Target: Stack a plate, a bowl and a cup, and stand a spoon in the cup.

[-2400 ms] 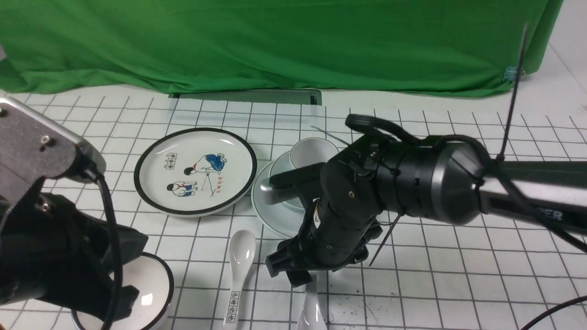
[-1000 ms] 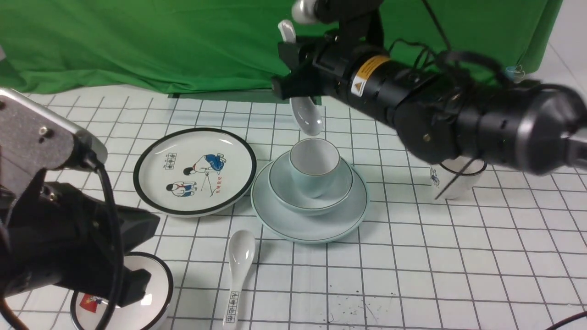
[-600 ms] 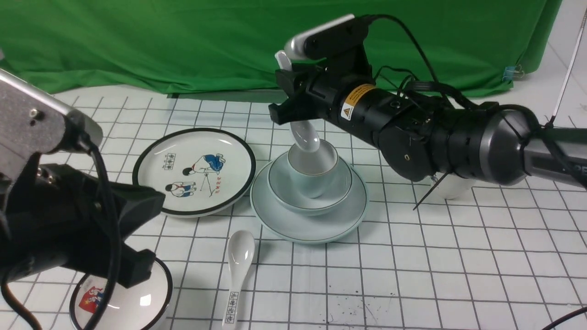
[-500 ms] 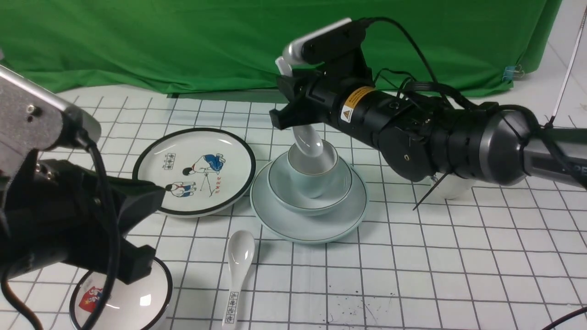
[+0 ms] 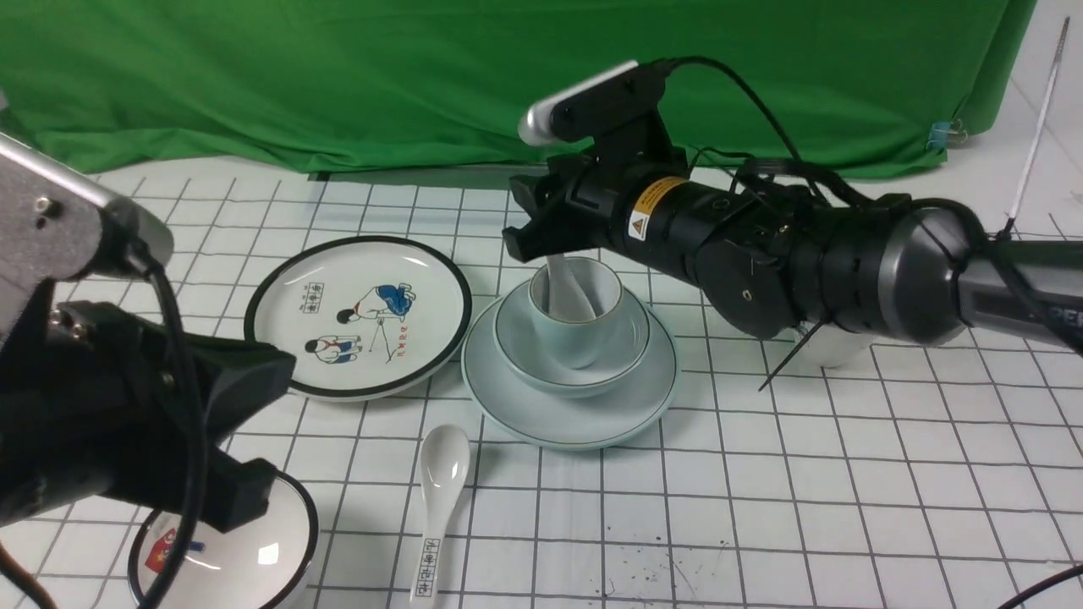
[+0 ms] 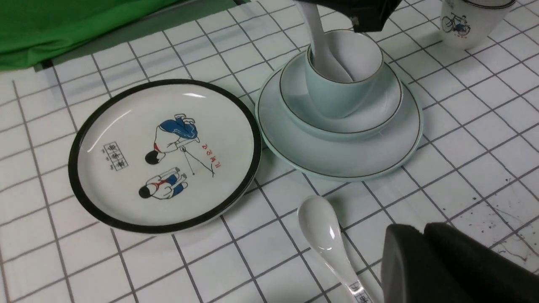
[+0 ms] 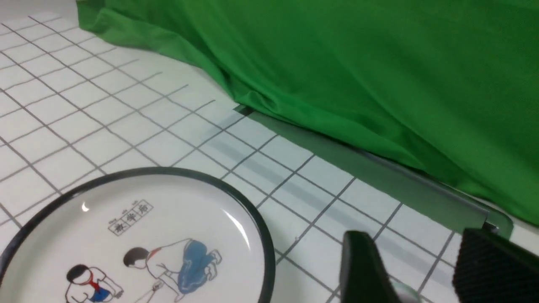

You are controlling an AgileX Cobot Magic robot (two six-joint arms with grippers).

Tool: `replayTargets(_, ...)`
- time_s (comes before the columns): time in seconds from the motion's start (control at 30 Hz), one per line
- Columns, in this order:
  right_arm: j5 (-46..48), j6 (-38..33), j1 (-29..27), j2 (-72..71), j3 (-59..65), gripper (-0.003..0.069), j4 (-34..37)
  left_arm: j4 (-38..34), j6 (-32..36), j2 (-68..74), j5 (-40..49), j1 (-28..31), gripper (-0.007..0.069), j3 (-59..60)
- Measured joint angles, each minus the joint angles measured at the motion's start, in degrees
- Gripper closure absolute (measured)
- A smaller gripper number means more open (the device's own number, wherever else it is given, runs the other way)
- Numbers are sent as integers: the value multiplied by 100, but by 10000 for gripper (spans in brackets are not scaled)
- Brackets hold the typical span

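Note:
The pale plate (image 5: 541,423) lies mid-table with the pale bowl (image 5: 630,347) on it and the small pale cup (image 5: 584,334) in the bowl. The plain white spoon (image 5: 560,283) stands in the cup, its handle leaning up between my right gripper's jaws. My right gripper (image 5: 529,222) hovers just above the cup's rim; in the right wrist view (image 7: 410,244) its jaws stand apart, open. The stack also shows in the left wrist view: plate (image 6: 337,164), bowl (image 6: 379,113), cup (image 6: 337,97), spoon (image 6: 320,46). My left gripper (image 6: 423,229) is shut and empty, raised at the near left.
A black-rimmed cartoon plate (image 5: 360,315) lies left of the stack. A white spoon with black characters (image 5: 440,499) lies in front. A black-rimmed bowl (image 5: 245,550) sits under my left arm. A black-rimmed cup (image 6: 471,19) stands right of the stack. Green cloth hangs behind.
My right gripper carried the white spoon up from the table's front edge, over the stack, then lowered it until its scoop went down into the cup. My left arm shifted slightly.

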Motion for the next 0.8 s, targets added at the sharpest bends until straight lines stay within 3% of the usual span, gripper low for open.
replayTargets(0.13,642,0,0,-765,0,358,0,25,-170,-557,195,0,634,64)
replayTargets(0.23,1342,-26,0,-1797,51,501,0,217,-319,-1373,225,0,634,334)
replayTargets(0.4,1384,-122,11,-3077,854,639,0,467,-634,-2577,242,0,634,871)
replayTargets(0.8,731,-122,49,-6080,3504,648,0,483,-659,-3576,313,0,634,1118)
